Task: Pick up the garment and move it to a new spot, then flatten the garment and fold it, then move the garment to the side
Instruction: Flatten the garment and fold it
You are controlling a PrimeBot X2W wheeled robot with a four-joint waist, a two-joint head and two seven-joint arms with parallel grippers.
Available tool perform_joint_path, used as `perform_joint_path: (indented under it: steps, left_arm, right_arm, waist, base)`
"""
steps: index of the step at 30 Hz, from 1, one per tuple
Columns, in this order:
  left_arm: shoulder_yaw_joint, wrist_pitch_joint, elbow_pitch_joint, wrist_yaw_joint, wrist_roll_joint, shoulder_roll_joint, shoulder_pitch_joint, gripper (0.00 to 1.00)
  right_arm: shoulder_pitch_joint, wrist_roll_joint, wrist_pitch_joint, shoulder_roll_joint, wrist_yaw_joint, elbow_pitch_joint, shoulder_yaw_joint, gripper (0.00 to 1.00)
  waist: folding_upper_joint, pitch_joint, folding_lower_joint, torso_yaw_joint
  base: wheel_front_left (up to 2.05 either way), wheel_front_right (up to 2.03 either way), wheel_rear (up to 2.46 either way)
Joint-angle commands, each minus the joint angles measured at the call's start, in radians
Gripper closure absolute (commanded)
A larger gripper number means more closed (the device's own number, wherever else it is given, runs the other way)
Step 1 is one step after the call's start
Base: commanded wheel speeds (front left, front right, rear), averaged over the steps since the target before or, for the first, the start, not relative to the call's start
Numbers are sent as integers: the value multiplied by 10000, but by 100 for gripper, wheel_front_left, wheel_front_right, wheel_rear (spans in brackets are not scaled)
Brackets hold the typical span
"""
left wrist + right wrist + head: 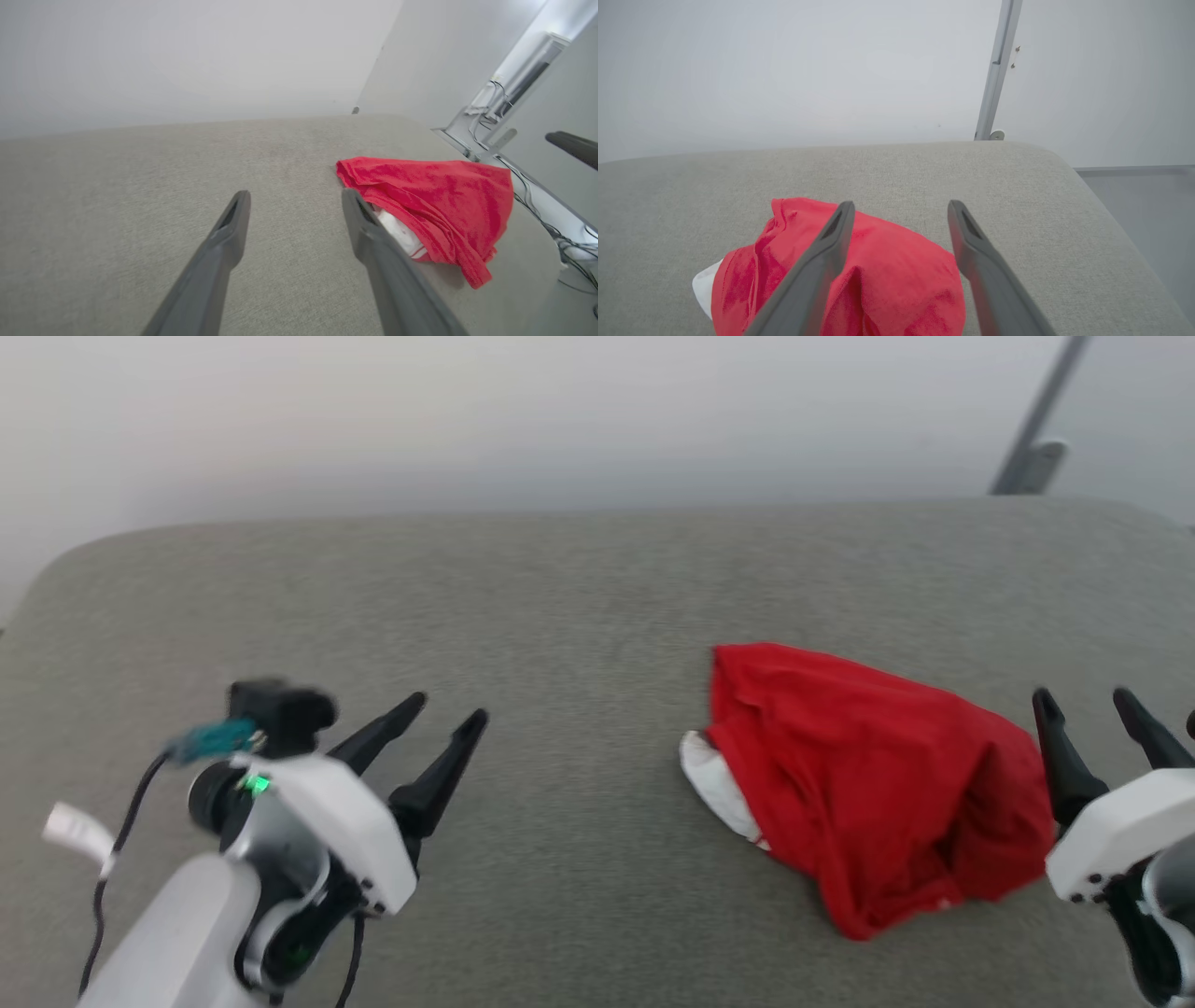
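Observation:
The garment (868,784) is a red T-shirt lying in a crumpled heap on the grey cushioned surface (579,597), right of centre, with a white sleeve (714,784) poking out at its left edge. My right gripper (1088,705) stands open just beside the heap's right edge, with nothing between its fingers. In the right wrist view the garment (896,275) lies below and left of the open right gripper (901,210). My left gripper (446,707) is open over bare cushion at the lower left, well apart from the shirt. The left wrist view shows the garment (434,200) to the right of the left gripper (296,198).
The cushioned surface ends in a rounded far edge (597,518) against a pale wall. A grey metal post (1036,429) stands behind the right corner. Cables and a metal frame (523,154) run along the right side. Bare cushion stretches across the left and middle.

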Motion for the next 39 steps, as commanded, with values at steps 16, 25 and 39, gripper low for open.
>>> perform_joint_path:
  steps: [16,25,39]
  left_arm:
    - [-2743,3564,1561,-26,-935,368,-3259,0]
    - [-3159,4757,2728,74,-1203,-51,-3963,0]
    - [-3878,5201,4677,145,-771,-529,-4620,100]
  right_arm:
    - [-1099,-902,-3864,954,-3,1113,722,0]
    - [-1501,-762,-4523,1027,-3,1862,926,0]
    - [-2063,-201,-5145,1027,-3,2836,1408,0]
  waist:
    - [0,807,0,-2622]
    - [0,1309,0,-3253]
    - [0,1962,0,-3653]
  base:
    - [0,0,0]
    - [0,0,0]
    - [0,0,0]
